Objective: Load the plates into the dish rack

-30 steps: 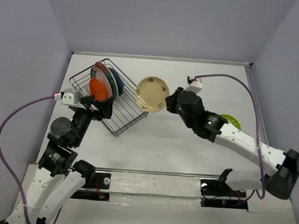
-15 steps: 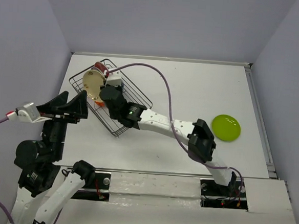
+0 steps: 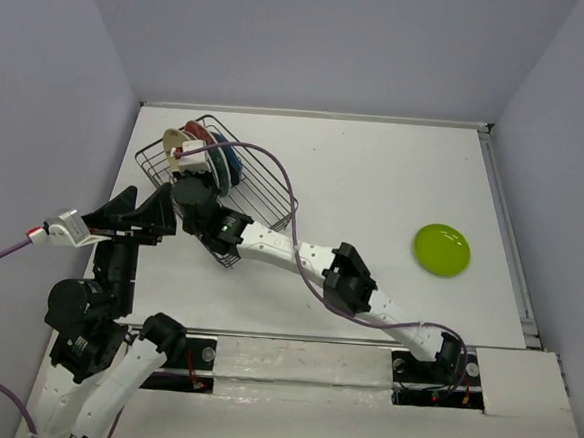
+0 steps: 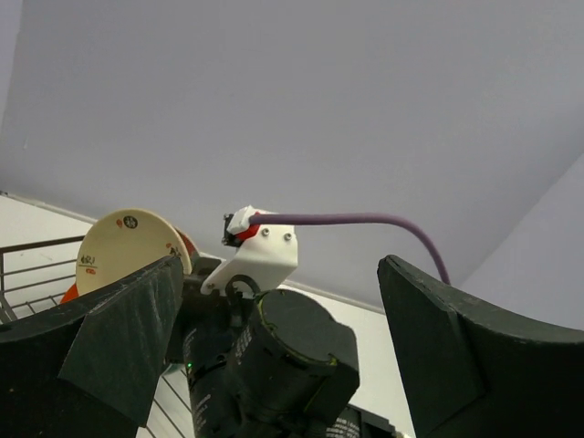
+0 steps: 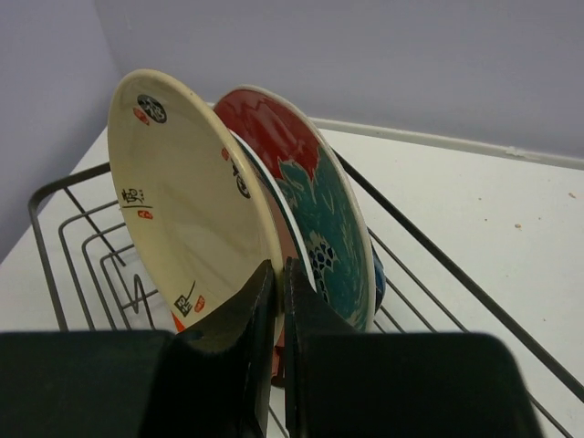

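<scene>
The dish rack (image 3: 264, 192) stands at the back left with red (image 3: 192, 130), teal-rimmed white (image 3: 216, 157) and dark blue (image 3: 232, 165) plates upright in it. My right gripper (image 3: 183, 168) reaches over the rack's left end, shut on the rim of the speckled beige plate (image 3: 173, 145). In the right wrist view the gripper (image 5: 279, 290) pinches the beige plate (image 5: 187, 210) upright, just left of the red flowered plate (image 5: 315, 196); an orange sliver (image 5: 178, 320) shows below. The lime green plate (image 3: 441, 250) lies flat at the right. My left gripper (image 3: 137, 218) is open and empty, left of the rack.
In the left wrist view the open left gripper (image 4: 278, 274) frames the right arm's wrist and its purple cable (image 4: 365, 221), with the beige plate (image 4: 128, 251) behind. The right arm stretches diagonally across the table's middle. Walls close the left, back and right sides.
My right arm has carried the beige plate from the table's middle into the rack's left end. My left gripper has drawn back from the rack to its left.
</scene>
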